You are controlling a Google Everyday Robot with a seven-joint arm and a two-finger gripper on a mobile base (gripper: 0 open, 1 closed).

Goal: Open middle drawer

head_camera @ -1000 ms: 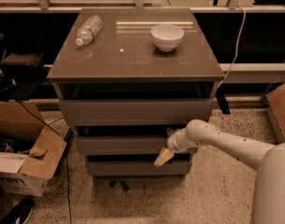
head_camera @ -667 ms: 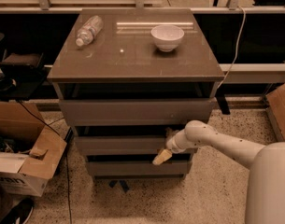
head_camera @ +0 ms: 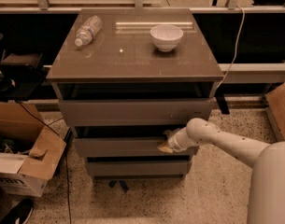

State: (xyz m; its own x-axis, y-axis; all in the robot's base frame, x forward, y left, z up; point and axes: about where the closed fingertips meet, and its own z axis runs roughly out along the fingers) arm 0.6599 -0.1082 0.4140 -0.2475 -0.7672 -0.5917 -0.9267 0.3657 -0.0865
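Middle drawer: open floor lies before its front. Gripper: you have it at the drawer's top right edge; its grip cannot be told.

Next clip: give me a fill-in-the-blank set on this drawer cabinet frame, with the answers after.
The gripper is at the top edge of the middle drawer, toward its ____ end in the picture. The cabinet has ____ drawers. On top of it, the bottle lies on its ____. The bowl beside the bottle is ____ in colour.
Missing words: right; three; side; white.
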